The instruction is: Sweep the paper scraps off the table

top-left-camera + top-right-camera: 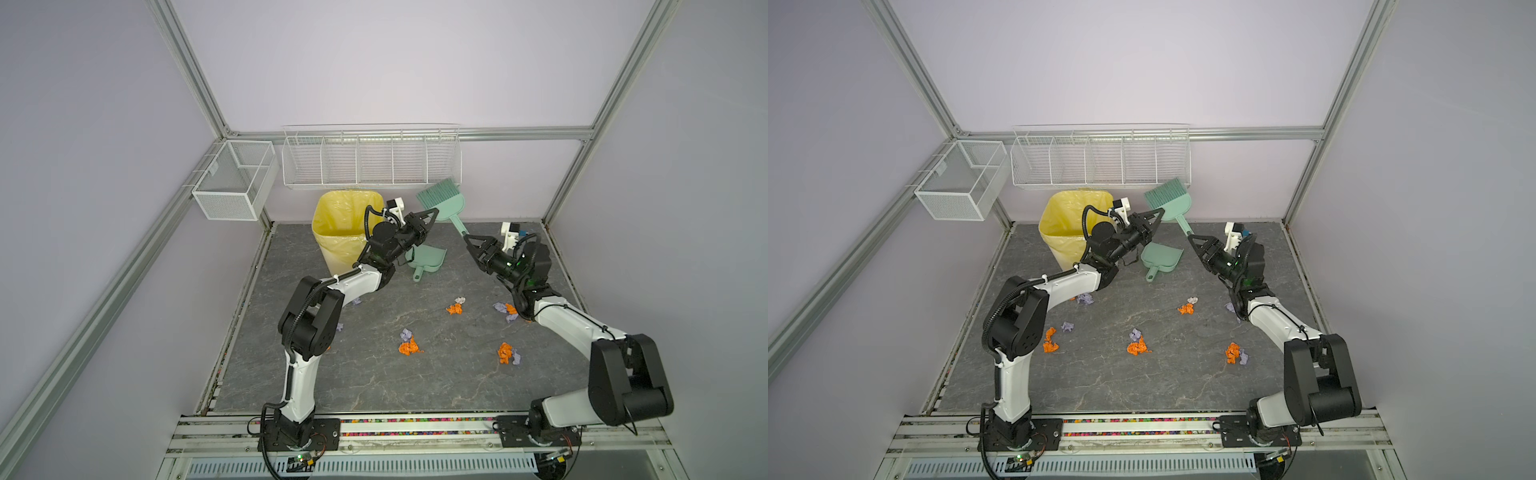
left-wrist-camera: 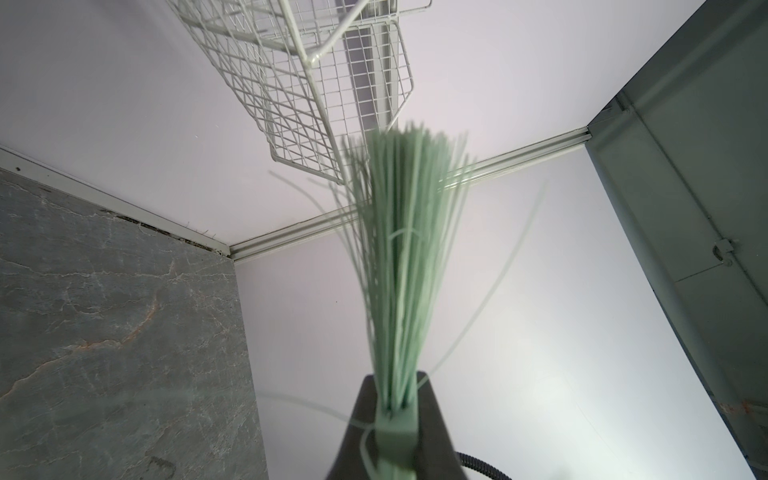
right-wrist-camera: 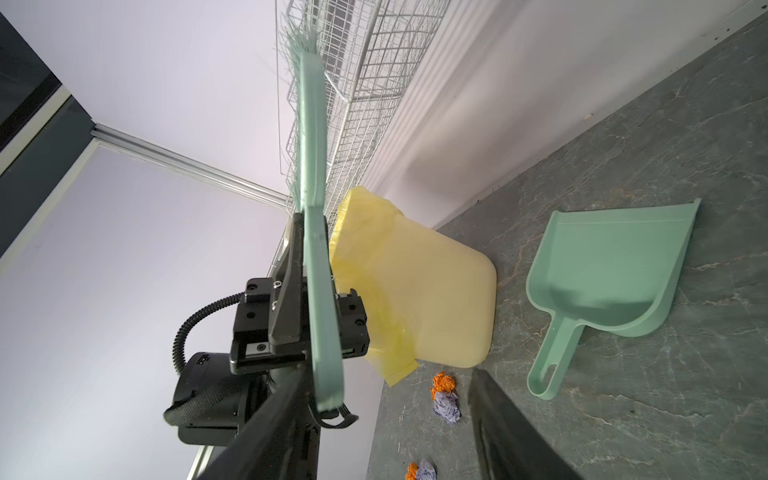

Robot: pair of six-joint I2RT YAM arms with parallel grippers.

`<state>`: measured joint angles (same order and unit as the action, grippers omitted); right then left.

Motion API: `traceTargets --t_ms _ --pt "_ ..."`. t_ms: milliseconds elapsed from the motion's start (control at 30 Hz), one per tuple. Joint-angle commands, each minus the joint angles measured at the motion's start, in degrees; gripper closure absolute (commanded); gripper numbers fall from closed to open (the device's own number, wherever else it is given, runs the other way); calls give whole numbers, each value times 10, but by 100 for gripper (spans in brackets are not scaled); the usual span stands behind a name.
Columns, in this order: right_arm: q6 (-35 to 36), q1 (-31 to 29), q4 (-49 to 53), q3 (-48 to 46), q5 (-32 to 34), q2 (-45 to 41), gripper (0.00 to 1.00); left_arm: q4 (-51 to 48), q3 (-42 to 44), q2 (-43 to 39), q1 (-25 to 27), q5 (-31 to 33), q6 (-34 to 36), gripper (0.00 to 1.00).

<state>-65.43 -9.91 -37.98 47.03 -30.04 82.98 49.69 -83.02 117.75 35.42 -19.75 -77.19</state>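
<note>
Gripping brush [image 1: 448, 206], left claw [image 1: 433, 214], right claw [image 1: 467, 238] spread, crumpled orange, lavender paper scraps [image 1: 409, 347]

In the left wrist view, the bristles [image 2: 399, 249] of the broom [image 2: 395, 434] look blurry to you, and the rest of it runs off the picture's edge. In a top view, the left arm [image 1: 316, 316] hides part of a pale scrap [image 1: 340, 327] and part of the dustpan [image 1: 430, 259]. The right arm [image 1: 552, 320] hides part of a scrap heap [image 1: 505, 309]. In the right wrist view, the fingers [image 3: 498, 424] of the right tool [image 3: 390, 372] are cut off at the edge, and you cannot tell if they touch the broom.
</note>
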Motion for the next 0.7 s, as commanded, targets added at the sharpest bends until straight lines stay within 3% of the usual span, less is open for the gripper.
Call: traceTargets --t_ms 0,100,367,533,667 --pt "-28 -4 -58 24 -7 10 40 32 -8 15 4 -4 -17 100" --pt "-52 -6 -97 29 -11 30 53 37 -9 21 5 1 -23 100" --pt "-109 -9 -196 30 -13 69 60 30 -26 24 8 -4 -21 100" --pt "-104 -12 -189 30 -12 61 63 30 -23 21 10 1 -17 100" --pt "-108 -15 -186 30 -10 63 71 36 -17 21 11 7 -15 100"
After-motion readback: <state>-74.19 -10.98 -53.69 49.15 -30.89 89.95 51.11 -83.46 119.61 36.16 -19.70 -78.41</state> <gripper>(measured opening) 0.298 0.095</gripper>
